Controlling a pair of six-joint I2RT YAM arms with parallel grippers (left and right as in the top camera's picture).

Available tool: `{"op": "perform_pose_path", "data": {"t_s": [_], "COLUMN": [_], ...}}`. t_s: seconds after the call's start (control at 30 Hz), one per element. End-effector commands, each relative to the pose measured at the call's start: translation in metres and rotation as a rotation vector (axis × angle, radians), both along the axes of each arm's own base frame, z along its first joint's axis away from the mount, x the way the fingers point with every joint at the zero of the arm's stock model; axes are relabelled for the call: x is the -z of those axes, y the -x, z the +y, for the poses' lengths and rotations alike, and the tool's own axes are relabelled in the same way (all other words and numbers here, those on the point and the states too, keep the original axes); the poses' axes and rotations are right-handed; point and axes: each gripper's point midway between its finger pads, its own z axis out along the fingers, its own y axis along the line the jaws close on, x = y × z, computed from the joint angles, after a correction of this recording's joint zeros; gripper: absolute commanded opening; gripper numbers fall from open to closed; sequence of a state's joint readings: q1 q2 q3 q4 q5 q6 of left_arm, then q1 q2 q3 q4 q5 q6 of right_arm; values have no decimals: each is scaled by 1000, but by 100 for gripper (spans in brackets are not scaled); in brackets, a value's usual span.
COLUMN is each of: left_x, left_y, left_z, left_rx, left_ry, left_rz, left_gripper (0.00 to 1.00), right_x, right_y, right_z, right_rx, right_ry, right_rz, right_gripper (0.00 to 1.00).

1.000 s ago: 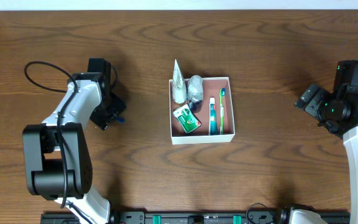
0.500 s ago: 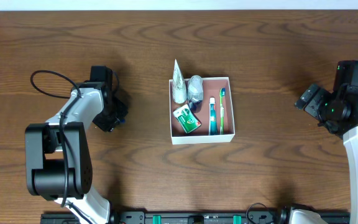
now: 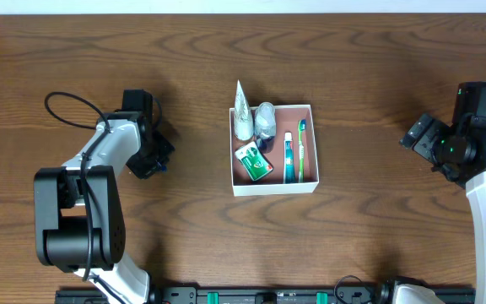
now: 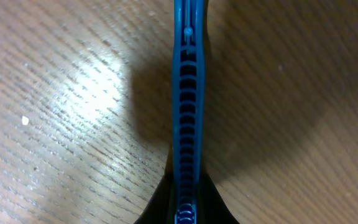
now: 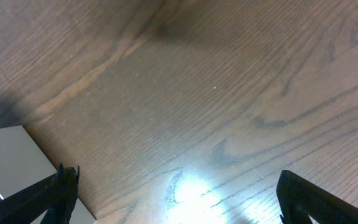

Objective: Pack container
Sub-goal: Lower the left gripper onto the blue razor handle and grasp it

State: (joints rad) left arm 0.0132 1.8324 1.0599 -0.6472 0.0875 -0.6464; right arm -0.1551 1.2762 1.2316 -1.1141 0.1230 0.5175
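Note:
The container point(image 3: 274, 188), a shallow white-walled box with a pinkish floor, sits mid-table. It holds a white tube point(image 3: 241, 111), a small clear bottle point(image 3: 266, 120), a green packet point(image 3: 254, 160) and a toothbrush and a teal tube lying side by side. My left gripper point(image 3: 160, 156) hovers over the wood well to the box's left. In the left wrist view the left gripper point(image 4: 189, 37) is shut, its black fingers closed on a long blue ridged plastic item. My right gripper point(image 3: 420, 139) stays at the far right; the wrist view shows the right gripper point(image 5: 176, 193) open over bare table.
A corner of the white box point(image 5: 8, 155) shows at the left edge of the right wrist view. A black cable point(image 3: 66, 100) loops above the left arm. Brown wood surrounds the box on all sides.
The left gripper's jaws have shut on a blue plastic item, and the left wrist has shifted slightly. The right arm and the box contents have not moved.

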Motion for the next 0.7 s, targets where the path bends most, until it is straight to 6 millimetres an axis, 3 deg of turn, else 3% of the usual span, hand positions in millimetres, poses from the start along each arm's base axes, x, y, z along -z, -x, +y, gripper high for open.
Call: {"op": "perform_pose_path", "data": {"t_s": [0.0, 0.13, 0.27, 0.4, 0.5, 0.67], "left_x": [-2, -33, -89, -148, -187, -241], "left_y": [2, -13, -30, -34, -28, -8], "left_z": [-5, -8, -10, -20, -37, -85], "left_rx": [134, 216, 317, 393, 439, 578], "left_ry": [27, 34, 11, -17, -27, -12], "left_rz": [-3, -64, -173, -300, -415, -597], "left_gripper": [6, 6, 6, 6, 6, 6], "right_x": [-2, -2, -2, -2, -2, -2], "right_y": [-1, -1, -1, -1, -1, -1], "right_z": [-3, -3, -3, -3, -3, -3], "right_rx": [-1, -1, -1, -1, -1, -1], "right_ry": [4, 4, 4, 4, 4, 4], "right_rz": [-3, -3, -3, -4, -4, -3], "right_gripper": [99, 99, 99, 99, 99, 99]}}
